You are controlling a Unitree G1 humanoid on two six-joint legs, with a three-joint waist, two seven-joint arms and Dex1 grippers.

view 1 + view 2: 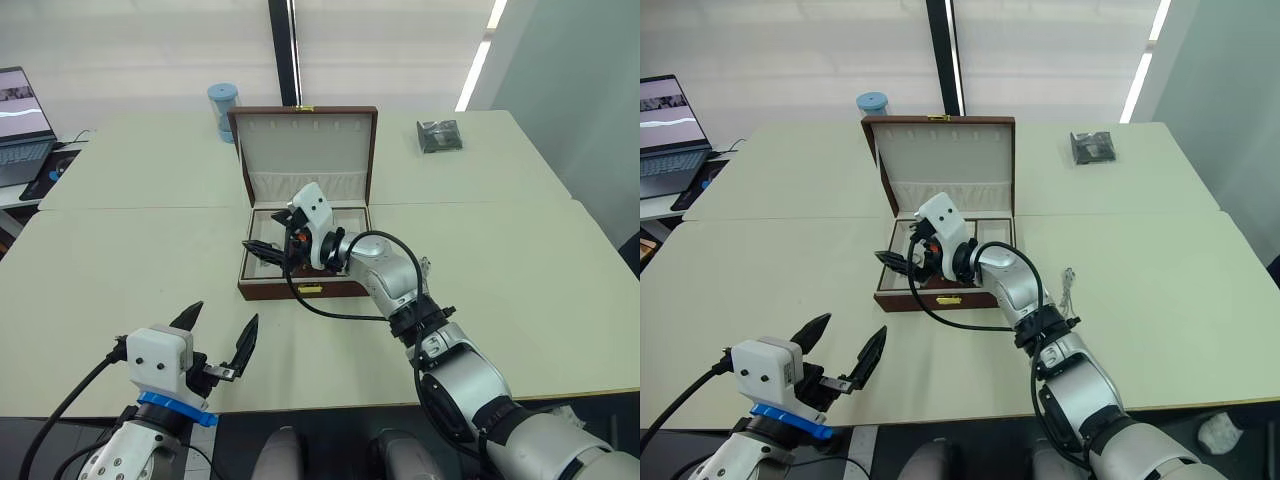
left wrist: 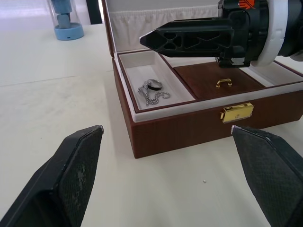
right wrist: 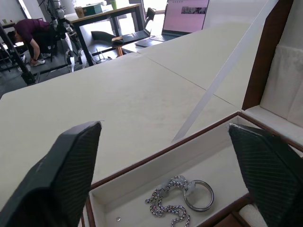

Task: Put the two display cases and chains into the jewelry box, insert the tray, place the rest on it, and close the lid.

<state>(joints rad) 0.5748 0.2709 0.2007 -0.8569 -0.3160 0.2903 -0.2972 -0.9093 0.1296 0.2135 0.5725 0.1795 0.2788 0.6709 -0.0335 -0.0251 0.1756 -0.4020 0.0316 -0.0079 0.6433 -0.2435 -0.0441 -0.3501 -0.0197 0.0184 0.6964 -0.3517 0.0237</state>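
Now your right gripper [image 1: 262, 249] hangs wide open above the tray [image 2: 208, 80], its chain [image 2: 152, 91] apparently just released there.

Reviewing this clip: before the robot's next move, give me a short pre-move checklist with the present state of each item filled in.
1. Lid up and out of the way: ok, it stands upright behind the jewelry box.
2. Tray seated in the box: ok, its brown centre with a gold handle sits inside.
3. Chain lying inside a tray compartment: ok, at the end on the robot's left.
4. Right gripper free to withdraw: ok, open and empty above that compartment.
5. Left gripper clear of the box: ok, open, hovering short of the box front.
6. All remaining items placed: not ok, a thin chain lies on the table right of the box.
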